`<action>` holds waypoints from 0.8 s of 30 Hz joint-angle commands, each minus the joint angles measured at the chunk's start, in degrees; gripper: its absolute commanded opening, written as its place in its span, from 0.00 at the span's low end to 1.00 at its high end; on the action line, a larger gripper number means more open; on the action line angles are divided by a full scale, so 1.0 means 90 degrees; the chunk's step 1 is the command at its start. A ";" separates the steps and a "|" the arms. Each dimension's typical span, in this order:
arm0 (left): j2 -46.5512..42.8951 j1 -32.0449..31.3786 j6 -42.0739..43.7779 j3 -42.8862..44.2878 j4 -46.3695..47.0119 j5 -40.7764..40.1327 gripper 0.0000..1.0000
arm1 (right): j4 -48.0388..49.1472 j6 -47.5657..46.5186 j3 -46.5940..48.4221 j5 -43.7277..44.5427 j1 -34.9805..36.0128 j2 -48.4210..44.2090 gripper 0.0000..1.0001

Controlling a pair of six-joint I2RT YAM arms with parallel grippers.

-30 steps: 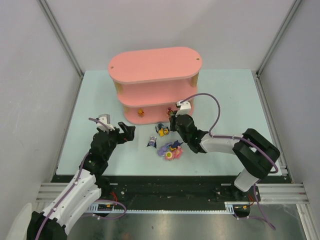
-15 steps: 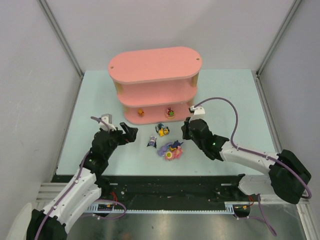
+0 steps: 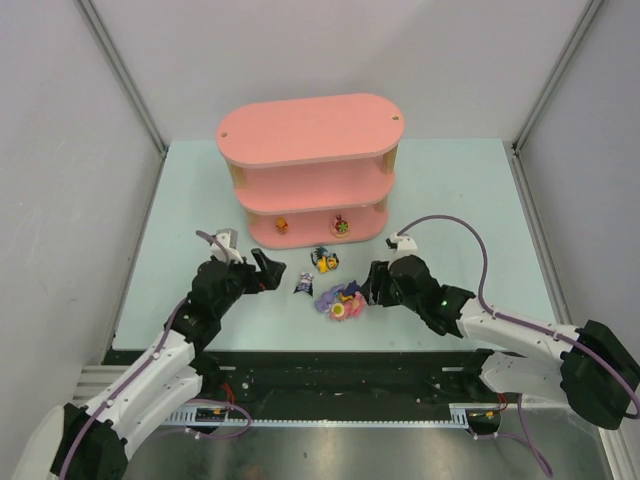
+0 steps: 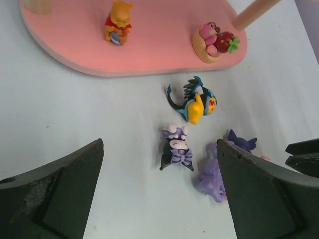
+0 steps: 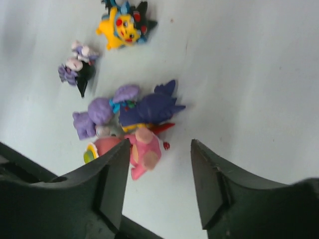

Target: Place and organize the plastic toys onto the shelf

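Note:
The pink shelf [image 3: 310, 130] stands at the back. On its bottom board [image 4: 159, 55] stand an orange bear toy [image 4: 118, 22] and a pink toy with a strawberry [image 4: 214, 42]. On the table lie a yellow-and-black toy [image 4: 197, 102], a black-eared toy [image 4: 177, 148] and a heap with a purple toy [image 5: 97, 114], a blue-purple one [image 5: 147, 107] and a pink one [image 5: 144, 149]. My left gripper [image 4: 159, 147] is wide open just short of the black-eared toy. My right gripper [image 5: 160, 144] is open over the heap's near edge, the pink toy beside its left finger [image 5: 112, 174]. Neither holds anything.
The toys lie in a loose cluster [image 3: 330, 285] between the two grippers, on the pale table in front of the shelf. Grey walls enclose the table on three sides. The shelf's wooden posts [image 4: 254, 10] stand at the ends of its boards.
My right gripper has pulled back from the shelf's bottom board, where the pink strawberry toy now stands, down to the heap, and its jaws have opened. My left gripper has crept toward the toys.

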 commanded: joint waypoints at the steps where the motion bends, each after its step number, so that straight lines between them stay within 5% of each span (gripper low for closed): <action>1: 0.0065 -0.0342 0.0220 0.0289 0.0327 0.0142 1.00 | -0.0173 0.0533 -0.0256 -0.0556 0.0028 -0.0410 0.61; 4: 0.0172 -0.0479 0.0220 0.0289 0.0415 0.0142 1.00 | -0.0261 0.0611 -0.0295 -0.0537 0.0037 -0.0488 0.70; 11: 0.0300 -0.0616 0.0181 0.0319 0.0591 0.0152 1.00 | 0.0002 0.0572 -0.0295 -0.0721 0.0037 -0.0217 0.71; 24: 0.0270 -0.0655 0.0181 0.0309 0.0601 0.0142 1.00 | 0.0754 0.0475 -0.0295 -0.0917 0.0037 0.0546 0.58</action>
